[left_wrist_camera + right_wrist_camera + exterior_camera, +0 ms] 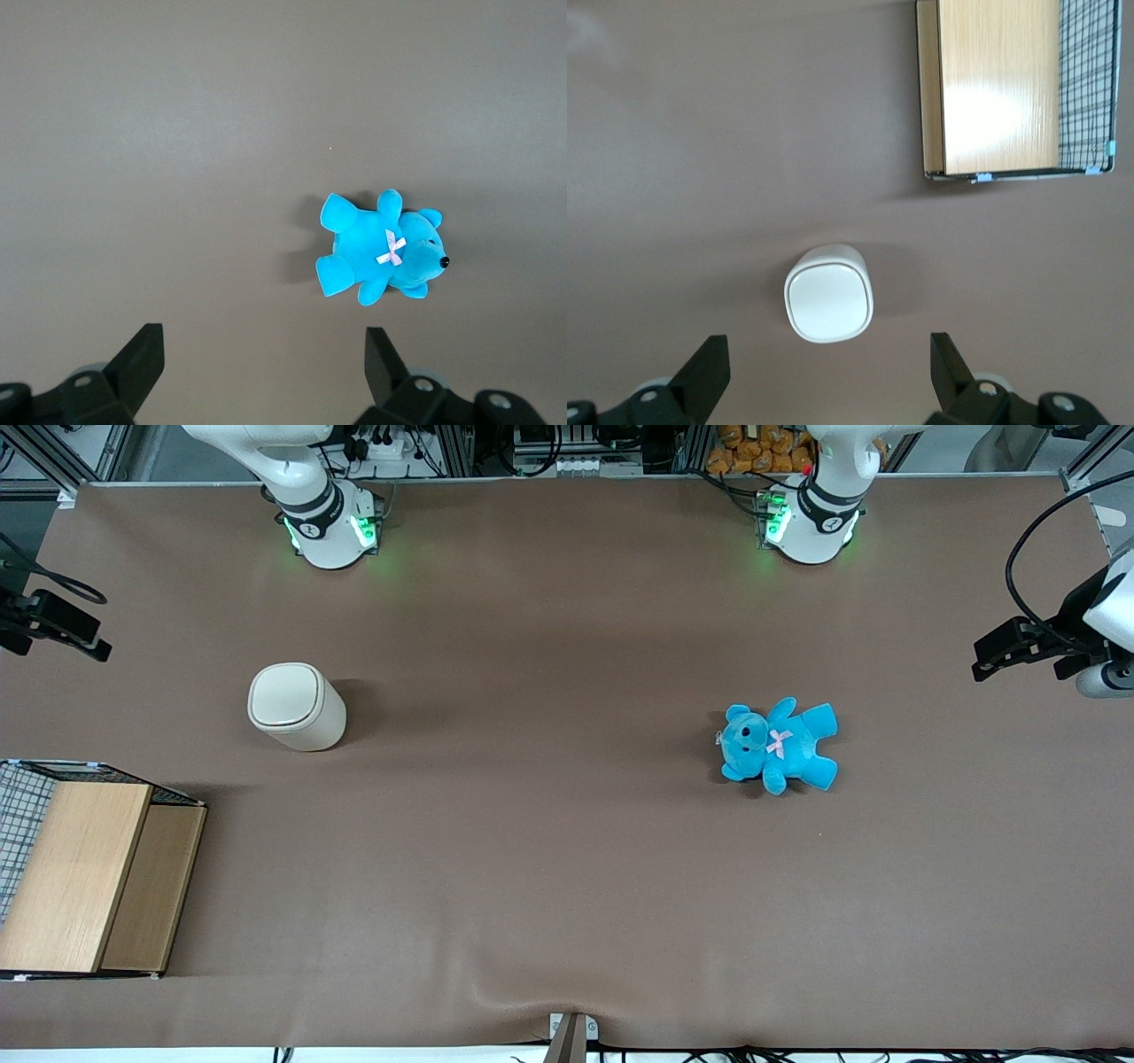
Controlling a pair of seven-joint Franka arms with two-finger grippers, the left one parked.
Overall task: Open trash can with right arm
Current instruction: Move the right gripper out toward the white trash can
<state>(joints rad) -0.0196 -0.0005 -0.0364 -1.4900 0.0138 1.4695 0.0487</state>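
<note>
The trash can [297, 707] is a small cream-white bin standing upright on the brown table, toward the working arm's end. Its rounded lid is down and shut. In the right wrist view the trash can [830, 292] is seen from above, with its lid facing the camera. My right gripper [828, 376] is open and empty, its fingers spread wide. It hangs high above the table and clear of the can, touching nothing. Part of its black hand [55, 627] shows at the edge of the front view, farther from the front camera than the can.
A light wooden box with wire mesh [89, 868] stands nearer the front camera than the can; it also shows in the right wrist view [1001, 88]. A blue teddy [778, 744] lies toward the parked arm's end and shows in the left wrist view [381, 248].
</note>
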